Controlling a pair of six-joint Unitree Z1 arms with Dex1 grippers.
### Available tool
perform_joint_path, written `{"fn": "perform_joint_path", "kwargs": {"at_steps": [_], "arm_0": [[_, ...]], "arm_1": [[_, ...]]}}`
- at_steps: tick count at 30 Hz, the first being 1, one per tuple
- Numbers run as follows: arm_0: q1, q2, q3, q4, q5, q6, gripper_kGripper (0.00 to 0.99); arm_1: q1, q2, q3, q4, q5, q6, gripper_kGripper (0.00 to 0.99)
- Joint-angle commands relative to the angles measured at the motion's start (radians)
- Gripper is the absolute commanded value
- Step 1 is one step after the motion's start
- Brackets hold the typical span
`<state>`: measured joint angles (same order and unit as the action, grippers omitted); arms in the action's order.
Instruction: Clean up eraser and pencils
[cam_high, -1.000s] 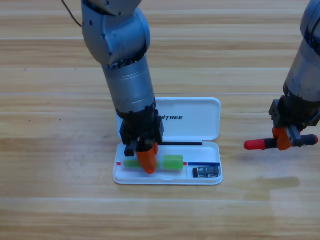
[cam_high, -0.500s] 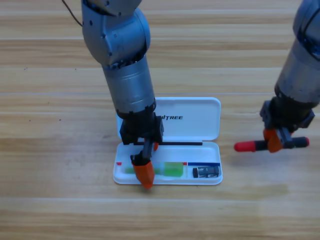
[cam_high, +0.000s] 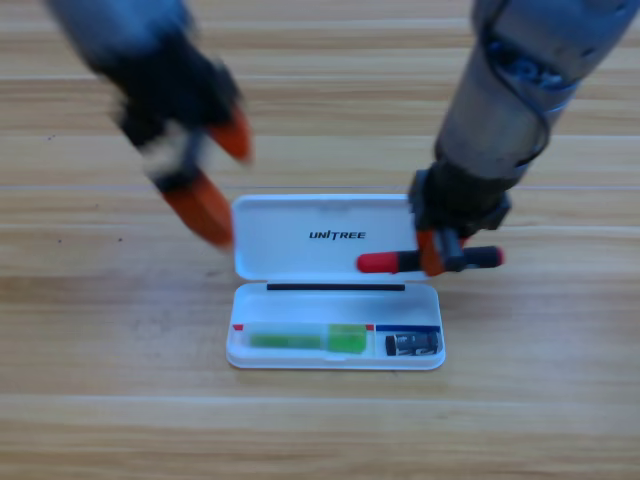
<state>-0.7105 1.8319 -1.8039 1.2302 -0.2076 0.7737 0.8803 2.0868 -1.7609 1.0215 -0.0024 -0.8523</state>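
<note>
An open white plastic pencil case (cam_high: 335, 300) lies near the middle of the wooden bench (cam_high: 100, 400), its printed lid (cam_high: 300, 215) folded back toward the far edge and its shallow tray (cam_high: 335, 364) toward the near edge. In the tray's left compartment lies the stubby pale green-white pencil with a bright green end (cam_high: 306, 339), lengthwise along the tray. In the small right compartment rests the dark rectangular eraser (cam_high: 413, 344), its pale mark toward the left end. The right gripper (cam_high: 438, 253), on its grey arm coming in from the far right corner, hangs over the lid's right edge with its orange jaws pinching the black-barrelled, red-ended marker (cam_high: 430, 261) crosswise, red end pointing left over the lid, above the case and outside the tray. The left gripper (cam_high: 205, 170) is over the bench to the left of the lid, its two orange jaws spread wide apart and holding nothing.
</note>
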Motion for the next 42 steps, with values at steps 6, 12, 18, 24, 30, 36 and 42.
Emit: {"fn": "perform_joint_path", "kwargs": {"at_steps": [6,12,18,24,30,36,42], "arm_0": [[0.338,-0.169,0.161,-0.003,-0.026,0.09,0.99],[0.344,-0.192,0.259,-0.044,-0.032,0.093,0.99],[0.344,-0.206,0.294,-0.058,-0.041,0.09,0.99],[0.344,-0.207,0.31,-0.063,-0.042,0.09,0.99],[0.344,-0.209,0.319,-0.067,-0.044,0.087,0.99],[0.344,-0.21,0.333,-0.074,-0.044,0.084,0.99],[0.345,-0.218,0.308,-0.075,-0.045,0.081,0.99]], "arm_1": [[0.085,0.208,-0.135,0.026,0.007,0.033,0.0],[0.094,0.254,-0.195,0.034,0.004,0.047,0.0],[0.095,0.277,-0.216,0.035,0.004,0.052,0.0],[0.095,0.279,-0.218,0.042,0.004,0.058,0.127],[0.095,0.276,-0.218,0.042,0.001,0.061,0.615],[0.095,0.257,-0.215,0.043,0.001,0.073,0.77],[0.095,0.151,-0.138,0.046,0.058,0.094,0.874]]}}
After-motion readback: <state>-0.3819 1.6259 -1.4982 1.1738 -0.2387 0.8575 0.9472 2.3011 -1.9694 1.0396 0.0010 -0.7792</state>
